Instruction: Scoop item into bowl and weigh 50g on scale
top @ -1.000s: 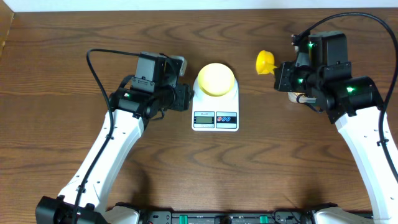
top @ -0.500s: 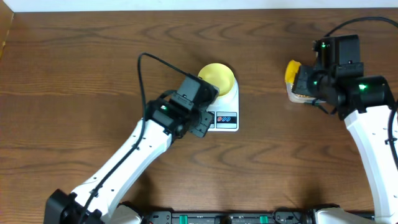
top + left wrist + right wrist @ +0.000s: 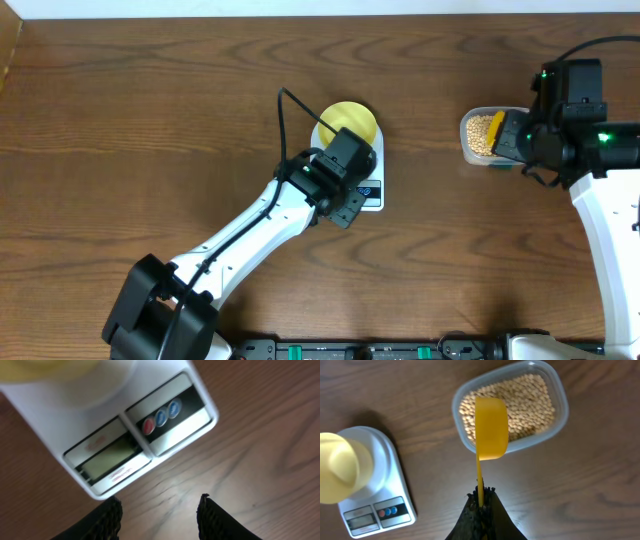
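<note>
The white scale (image 3: 372, 190) stands mid-table with the pale-yellow bowl (image 3: 349, 121) on its platform; both also show in the right wrist view, scale (image 3: 382, 490) and bowl (image 3: 340, 467). My left gripper (image 3: 160, 510) is open and empty, just above the table in front of the scale's display (image 3: 107, 457) and buttons (image 3: 161, 417). My right gripper (image 3: 481, 497) is shut on the handle of a yellow scoop (image 3: 491, 427), held over the near edge of a clear tub (image 3: 560, 397) of tan beans (image 3: 530, 405). The scoop looks empty.
The clear tub of beans (image 3: 480, 135) sits at the right of the wooden table, partly under my right arm. My left arm stretches from the lower left across the table to the scale's front.
My left arm swung right and now covers the scale's front. My right arm moved right, bringing the yellow scoop over the tub, whose beans now show.
</note>
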`<state>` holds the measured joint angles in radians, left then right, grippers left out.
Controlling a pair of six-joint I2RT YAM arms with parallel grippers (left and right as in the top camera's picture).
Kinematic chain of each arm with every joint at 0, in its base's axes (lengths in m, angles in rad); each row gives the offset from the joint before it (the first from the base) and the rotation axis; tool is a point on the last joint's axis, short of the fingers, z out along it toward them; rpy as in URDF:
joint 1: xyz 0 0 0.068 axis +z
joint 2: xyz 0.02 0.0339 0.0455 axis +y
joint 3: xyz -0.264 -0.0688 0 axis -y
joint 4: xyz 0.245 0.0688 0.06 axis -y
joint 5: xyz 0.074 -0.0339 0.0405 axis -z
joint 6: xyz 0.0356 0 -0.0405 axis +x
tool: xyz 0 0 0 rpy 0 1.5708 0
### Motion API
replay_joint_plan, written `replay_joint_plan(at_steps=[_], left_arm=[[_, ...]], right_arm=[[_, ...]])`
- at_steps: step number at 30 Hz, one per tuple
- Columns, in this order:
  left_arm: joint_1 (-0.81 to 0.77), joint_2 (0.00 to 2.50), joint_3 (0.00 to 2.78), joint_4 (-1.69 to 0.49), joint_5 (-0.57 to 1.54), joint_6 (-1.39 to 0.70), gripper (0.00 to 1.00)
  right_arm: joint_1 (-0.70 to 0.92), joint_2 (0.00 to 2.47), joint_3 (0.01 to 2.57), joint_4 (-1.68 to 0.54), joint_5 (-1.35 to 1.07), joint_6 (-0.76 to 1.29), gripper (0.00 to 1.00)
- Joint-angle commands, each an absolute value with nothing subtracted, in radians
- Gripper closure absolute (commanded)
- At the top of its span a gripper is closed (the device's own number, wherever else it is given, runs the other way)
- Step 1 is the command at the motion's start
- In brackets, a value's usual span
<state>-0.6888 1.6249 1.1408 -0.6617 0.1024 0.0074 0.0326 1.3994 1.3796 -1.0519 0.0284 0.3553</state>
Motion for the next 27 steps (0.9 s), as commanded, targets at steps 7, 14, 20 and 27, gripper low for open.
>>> replay_joint_plan(at_steps=[7,14,20,27], left_arm=[[-0.693,1.642,1.162,-0.571,0.124,-0.184,0.56],[-0.693,1.703,1.162,-0.551,0.184,-0.219,0.79],[-0.693,1.745,1.162,-0.513,0.201,-0.242,0.93],[-0.693,1.787,1.162,-0.456,0.141,-0.273,0.93]], right_arm=[[0.012,1.394,1.399,-1.079,0.054,0.362,0.99],[0.012,1.394,1.399,-1.089,0.054,0.361,0.99],[0.012,1.394,1.399,-1.108,0.066,0.35,0.99],[0.012,1.394,1.399,-1.113,0.069,0.334,0.99]])
